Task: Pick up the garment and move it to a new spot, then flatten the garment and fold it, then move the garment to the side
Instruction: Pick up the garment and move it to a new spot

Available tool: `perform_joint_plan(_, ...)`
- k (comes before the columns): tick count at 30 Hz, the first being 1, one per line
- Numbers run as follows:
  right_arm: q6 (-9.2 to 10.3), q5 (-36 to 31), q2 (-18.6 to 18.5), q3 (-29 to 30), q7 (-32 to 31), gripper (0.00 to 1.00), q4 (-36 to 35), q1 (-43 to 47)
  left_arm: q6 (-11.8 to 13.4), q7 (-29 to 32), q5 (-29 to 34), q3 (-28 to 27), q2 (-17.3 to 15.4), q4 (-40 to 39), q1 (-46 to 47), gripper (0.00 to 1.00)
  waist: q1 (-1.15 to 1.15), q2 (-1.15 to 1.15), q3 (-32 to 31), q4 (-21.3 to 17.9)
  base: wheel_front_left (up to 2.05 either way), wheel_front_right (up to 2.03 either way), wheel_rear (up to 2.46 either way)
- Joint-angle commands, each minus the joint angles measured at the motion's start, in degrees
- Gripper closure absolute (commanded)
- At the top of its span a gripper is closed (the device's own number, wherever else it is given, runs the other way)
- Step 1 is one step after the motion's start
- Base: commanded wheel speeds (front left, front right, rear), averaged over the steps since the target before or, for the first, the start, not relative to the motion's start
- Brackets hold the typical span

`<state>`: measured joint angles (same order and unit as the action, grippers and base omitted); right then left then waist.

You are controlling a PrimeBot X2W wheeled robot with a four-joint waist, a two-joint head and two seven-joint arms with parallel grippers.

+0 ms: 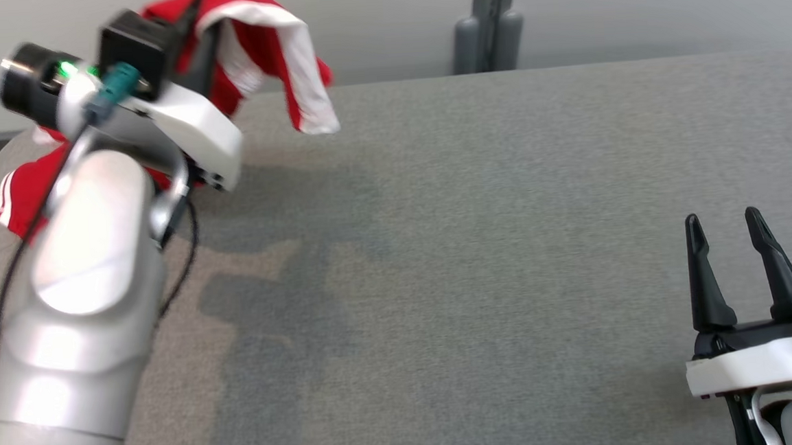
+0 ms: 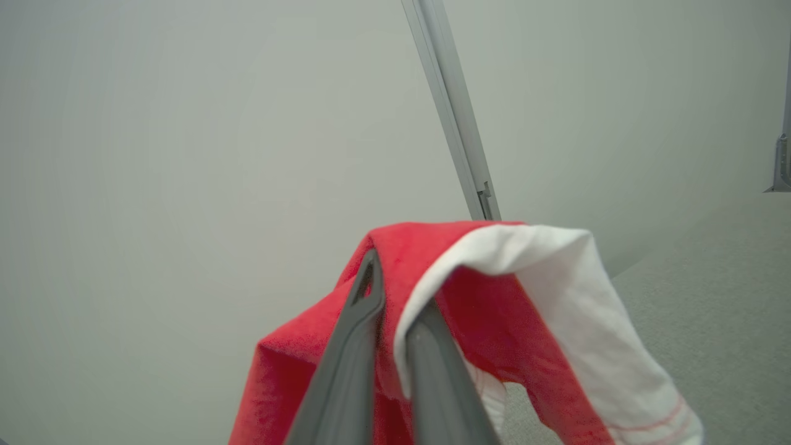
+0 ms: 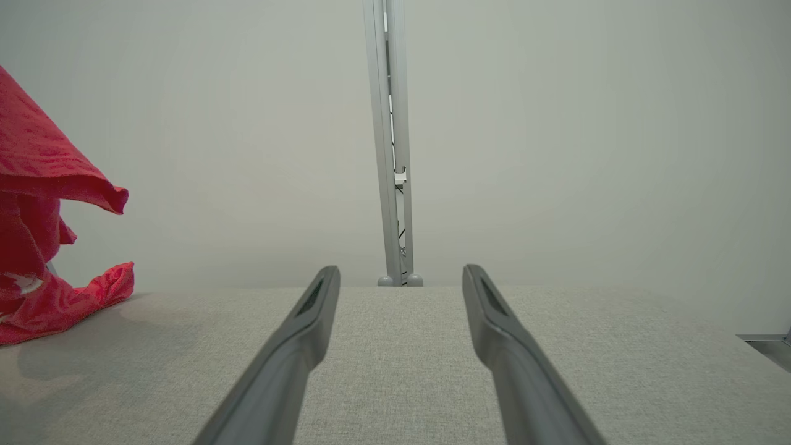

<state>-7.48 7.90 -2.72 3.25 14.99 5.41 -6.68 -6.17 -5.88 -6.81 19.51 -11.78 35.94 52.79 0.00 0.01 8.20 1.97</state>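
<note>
The garment (image 1: 268, 44) is red cloth with white panels and stripes. It hangs raised over the far left of the grey table (image 1: 481, 258). My left gripper (image 2: 395, 290) is shut on its top fold, and cloth drapes over both fingers. In the head view the left gripper (image 1: 195, 25) sits high at the upper left, half buried in the fabric. A lower part of the garment (image 3: 43, 296) still touches the table. My right gripper (image 1: 723, 220) stands open at the lower right, nothing between its fingers (image 3: 309, 321), well apart from the cloth.
A grey metal post (image 1: 490, 17) rises behind the table's far edge against a pale wall. The table's left edge runs close under the garment. A black cable loops along my left forearm (image 1: 89, 269).
</note>
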Motion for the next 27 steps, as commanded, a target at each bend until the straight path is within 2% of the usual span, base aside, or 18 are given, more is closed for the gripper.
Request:
perform_joint_plan(1, -0.03, 0.4, -0.3, 0.5, 0.3, 0.0, 0.1, 1.0, -0.5, 1.0, -0.7, 1.3, 0.6, -1.6, -1.8, 1.0, 0.0, -0.01, -2.6, -2.8, 0.0, 0.0, 0.0)
perform_joint_plan(8, -0.03, 0.5, -0.3, 2.2, 0.3, 0.0, 0.1, 2.9, -1.2, 4.0, -3.9, 6.7, 3.7, -10.1, -7.4, 1.0, 0.0, -0.01, -3.7, -7.7, 0.0, 0.0, 0.0)
perform_joint_plan(17, -0.03, 0.7, -0.3, 2.1, 0.3, 0.0, -0.1, 3.5, -1.2, 6.5, -6.1, 10.7, 6.5, -18.6, -7.6, 1.0, 0.0, -0.01, -2.5, -13.0, 0.0, 0.0, 0.0)
perform_joint_plan(21, -0.03, 1.2, -0.3, 1.3, 0.3, 0.0, -0.2, 2.8, -0.5, 8.0, -6.3, 11.6, 6.3, -15.8, -9.7, 1.0, 0.0, -0.01, -1.1, -14.5, 0.0, 0.0, 0.0)
perform_joint_plan(27, -0.03, 1.8, -0.3, 0.1, 0.3, 0.0, 0.1, 1.9, 1.1, 7.3, -6.4, 11.6, 6.0, -6.4, -11.4, 1.0, 0.0, -0.01, 1.1, -15.9, 0.0, 0.0, 0.0)
